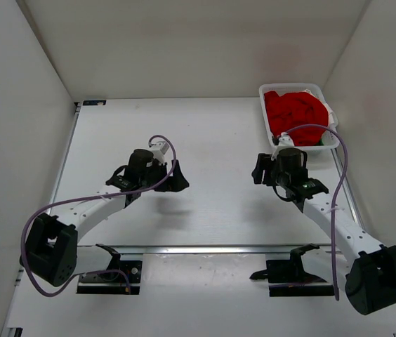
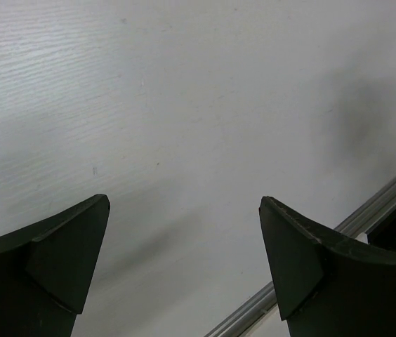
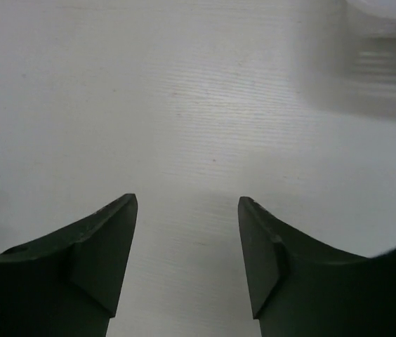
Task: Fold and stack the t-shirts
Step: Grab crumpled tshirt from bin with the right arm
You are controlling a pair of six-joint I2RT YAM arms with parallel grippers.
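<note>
Red shirt point(image 1: 296, 116) lay bunched in the basket point(image 1: 291, 87), table's point(image 1: 212, 140) far right corner.
No clear long axis; left claw point(image 2: 184, 203) and right claw point(image 3: 187, 200) gaped wide, empty.

— Top view: bright, even light from overhead. Soft shadows on the table point(image 1: 219, 133) beneath both arms point(image 1: 100, 207). Red t-shirt point(image 1: 295, 112) crisp, strongly saturated.
— Wrist views: greyer, dimmer. Fingers point(image 2: 57, 267) near-black, little detail. Table grain sharp up close. Diffuse shadow patches on tabletop. Right wrist: basket point(image 3: 387, 49) smeared, out of focus, top corner.
</note>
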